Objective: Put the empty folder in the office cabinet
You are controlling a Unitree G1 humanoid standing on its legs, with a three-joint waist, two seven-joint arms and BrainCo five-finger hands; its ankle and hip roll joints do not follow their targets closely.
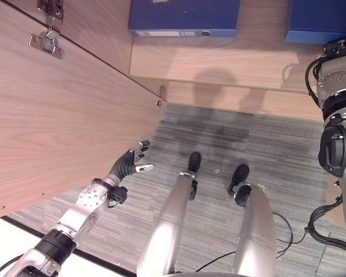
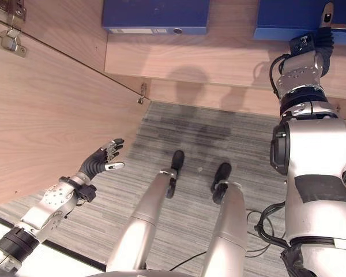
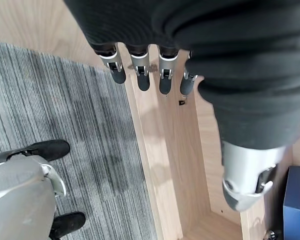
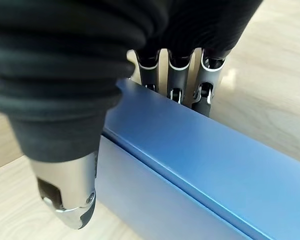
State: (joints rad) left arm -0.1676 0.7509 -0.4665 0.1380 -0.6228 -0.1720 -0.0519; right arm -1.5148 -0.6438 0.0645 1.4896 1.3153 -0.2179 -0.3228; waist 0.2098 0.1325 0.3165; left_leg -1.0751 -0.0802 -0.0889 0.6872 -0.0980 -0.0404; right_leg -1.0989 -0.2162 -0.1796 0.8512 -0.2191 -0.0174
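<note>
A blue folder [image 2: 288,20] lies flat on the wooden shelf [image 1: 219,60] inside the cabinet, at its right end. My right hand [image 2: 327,18] reaches over it. In the right wrist view the fingers [image 4: 177,75] bend down behind the far side of the folder [image 4: 200,170], with the thumb on its near side. My left hand [image 1: 132,161] hangs open low on the left, next to the open cabinet door [image 1: 57,115], holding nothing; its straight fingers [image 3: 140,75] show in the left wrist view.
A second blue folder [image 1: 184,16] lies on the same shelf further left, with a bare stretch of shelf between the two. The open door carries metal hinges [image 1: 46,43]. Grey striped carpet [image 1: 265,150] covers the floor before the cabinet.
</note>
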